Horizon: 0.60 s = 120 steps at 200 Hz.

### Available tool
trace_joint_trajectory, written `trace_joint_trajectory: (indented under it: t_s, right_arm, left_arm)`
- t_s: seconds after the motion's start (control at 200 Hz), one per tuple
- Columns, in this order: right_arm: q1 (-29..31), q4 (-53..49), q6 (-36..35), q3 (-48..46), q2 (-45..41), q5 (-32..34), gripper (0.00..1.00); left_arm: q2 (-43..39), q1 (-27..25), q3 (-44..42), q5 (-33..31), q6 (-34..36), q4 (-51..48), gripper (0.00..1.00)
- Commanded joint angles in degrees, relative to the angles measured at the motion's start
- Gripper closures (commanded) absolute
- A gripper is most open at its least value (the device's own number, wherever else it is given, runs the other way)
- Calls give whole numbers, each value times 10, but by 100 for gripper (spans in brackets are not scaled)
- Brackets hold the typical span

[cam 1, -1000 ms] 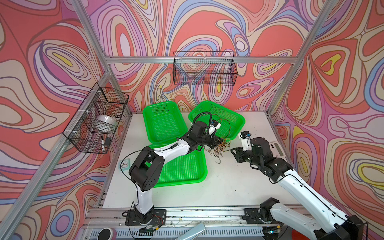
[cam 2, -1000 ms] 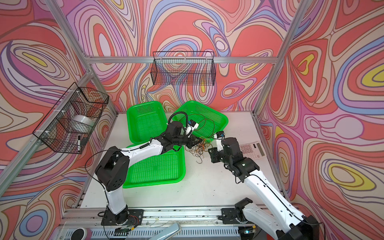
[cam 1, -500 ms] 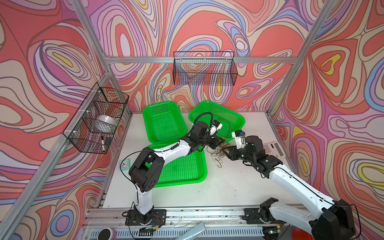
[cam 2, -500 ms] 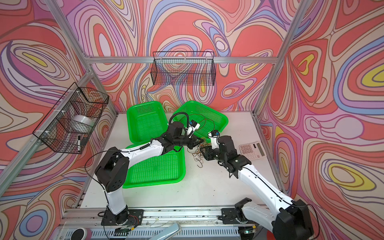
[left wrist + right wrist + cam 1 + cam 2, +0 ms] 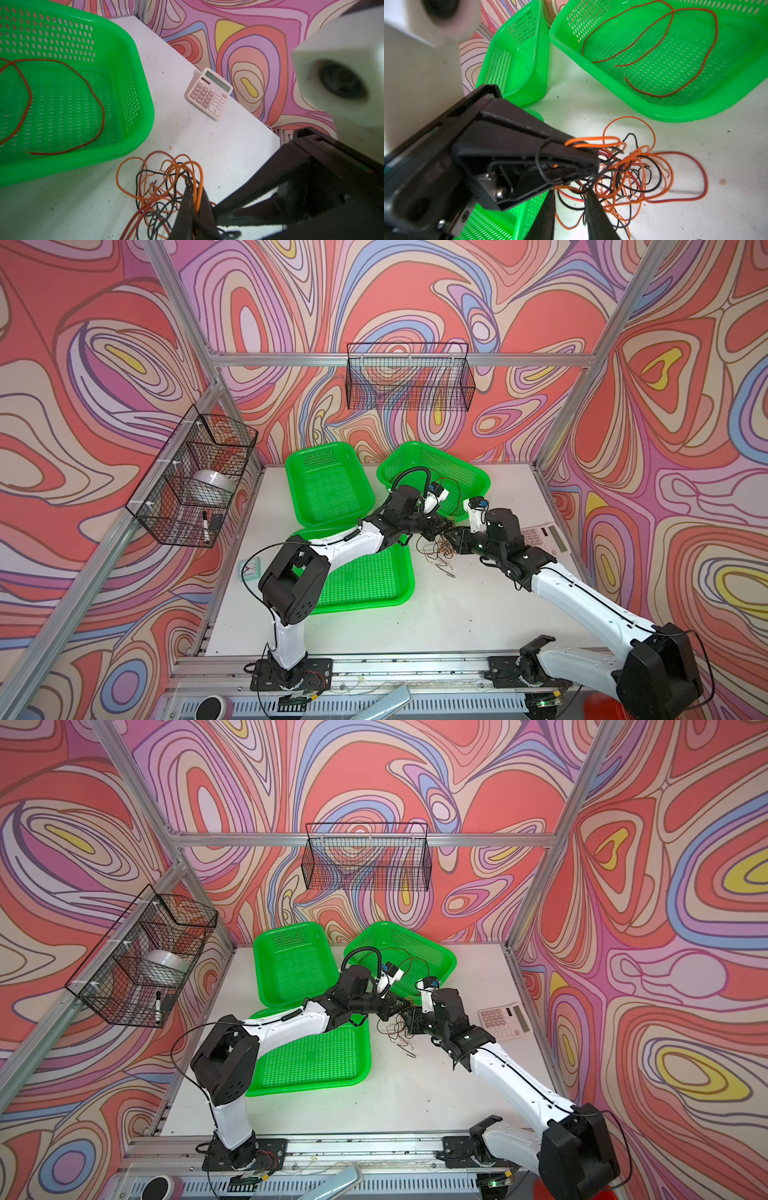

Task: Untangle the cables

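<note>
Cables (image 5: pixel 439 546) in a loose knot of orange, black and red-brown loops, held up above the white table (image 5: pixel 457 614) just in front of the rear right basket (image 5: pixel 469 470) and beside the corner of the shallow green tray (image 5: pixel 365 580); both arms meet over the knot. Left gripper (image 5: pixel 592 164) clamped tight, orange strands coming out at its tips and a black loop hooked round one finger; right gripper (image 5: pixel 571 209) raised beside the left, jaws part open with strands running through the gap, nothing pinched as far as I can see. Pink calculator (image 5: pixel 209 93) well clear by the wall; one red-brown wire (image 5: pixel 103 118) lies alone in the basket. Judgement: featherweight, limp, a little springy, probably slick-jacketed; a pull would drag the whole heap unless one side is anchored. Best hold: a free outer loop or a loose end, not the dense middle; draw slowly, watch for snags.
</note>
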Motion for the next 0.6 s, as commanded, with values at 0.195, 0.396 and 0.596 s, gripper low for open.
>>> trace_joint_trajectory:
  t_s: [0.195, 0.396, 0.596]
  right_arm:
    - [4, 3, 3, 7, 8, -7, 89]
    - [4, -55, -12, 7, -65, 49, 74]
    - [8, -55, -11, -2, -78, -17, 70]
  left_arm:
    - [-25, -7, 17, -6, 11, 8, 100]
    - [-30, -7, 24, -25, 21, -9, 100]
    - [-29, -7, 29, -34, 13, -10, 100]
